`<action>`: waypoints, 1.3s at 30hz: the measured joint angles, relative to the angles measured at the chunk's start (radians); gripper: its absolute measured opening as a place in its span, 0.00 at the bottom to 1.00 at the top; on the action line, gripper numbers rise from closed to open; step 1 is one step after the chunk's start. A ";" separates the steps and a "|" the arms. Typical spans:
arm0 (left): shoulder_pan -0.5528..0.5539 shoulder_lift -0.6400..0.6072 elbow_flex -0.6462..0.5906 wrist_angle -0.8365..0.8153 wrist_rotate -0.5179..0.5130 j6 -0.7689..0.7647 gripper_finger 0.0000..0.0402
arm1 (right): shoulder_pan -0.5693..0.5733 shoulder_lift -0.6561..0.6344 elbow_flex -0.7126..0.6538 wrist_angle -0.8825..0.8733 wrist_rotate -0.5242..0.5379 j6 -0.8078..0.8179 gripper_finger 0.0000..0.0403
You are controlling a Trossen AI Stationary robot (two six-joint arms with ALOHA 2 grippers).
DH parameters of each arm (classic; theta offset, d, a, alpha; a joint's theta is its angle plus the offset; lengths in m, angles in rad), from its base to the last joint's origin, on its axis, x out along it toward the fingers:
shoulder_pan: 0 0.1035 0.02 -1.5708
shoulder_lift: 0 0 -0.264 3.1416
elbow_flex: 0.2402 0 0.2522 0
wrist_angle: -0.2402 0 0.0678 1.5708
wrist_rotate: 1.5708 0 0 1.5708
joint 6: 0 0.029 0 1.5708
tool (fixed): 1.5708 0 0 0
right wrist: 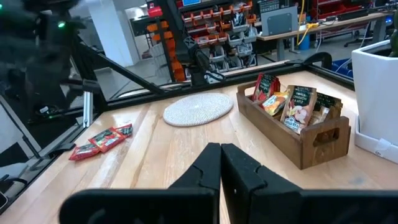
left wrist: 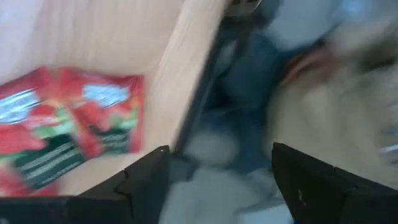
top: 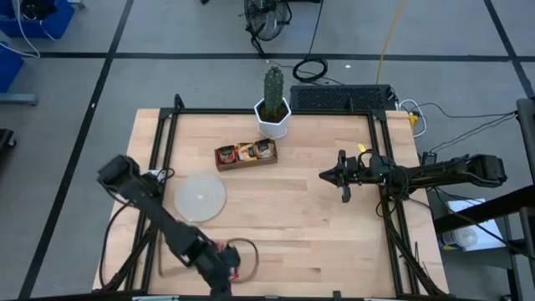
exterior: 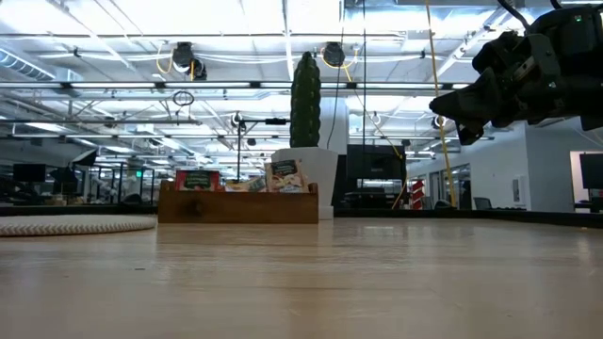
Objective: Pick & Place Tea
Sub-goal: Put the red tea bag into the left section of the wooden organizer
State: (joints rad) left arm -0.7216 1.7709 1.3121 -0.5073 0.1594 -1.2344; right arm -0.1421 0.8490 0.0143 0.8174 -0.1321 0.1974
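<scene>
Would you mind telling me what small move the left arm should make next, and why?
Probably lower the open left claw onto the nearest red-and-green tea sachets and close. They lie loose by the table's near edge, nothing is held, and the brown wooden tray stands far off.

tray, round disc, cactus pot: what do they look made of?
Tray: looks like wood, brown with a visible grain and a cut handle slot, matte. Round disc: seems woven or braided fibre, whitish with a ribbed coiled texture. Cactus pot: white, smooth, faceted; ceramic or plastic, cannot tell which.
</scene>
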 joint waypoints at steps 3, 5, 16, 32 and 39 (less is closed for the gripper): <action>-0.006 0.123 0.184 -0.353 0.033 0.126 0.64 | 0.000 0.000 0.000 0.000 0.000 0.000 0.00; -0.020 0.184 0.262 -0.540 0.033 0.179 0.61 | 0.000 0.000 0.000 0.001 0.000 0.000 0.00; -0.193 0.365 0.222 -0.687 -0.266 0.190 0.56 | 0.000 0.000 0.000 0.001 0.000 0.000 0.00; -0.234 0.410 0.211 -0.660 -0.587 0.167 0.56 | 0.000 0.000 0.000 -0.006 0.000 0.000 0.00; -0.219 0.411 0.211 -0.646 -0.625 0.253 0.56 | 0.000 0.000 0.000 -0.006 0.000 0.000 0.00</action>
State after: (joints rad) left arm -0.9409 2.1817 1.5230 -1.1532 -0.4654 -0.9817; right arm -0.1423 0.8490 0.0141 0.8112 -0.1318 0.1971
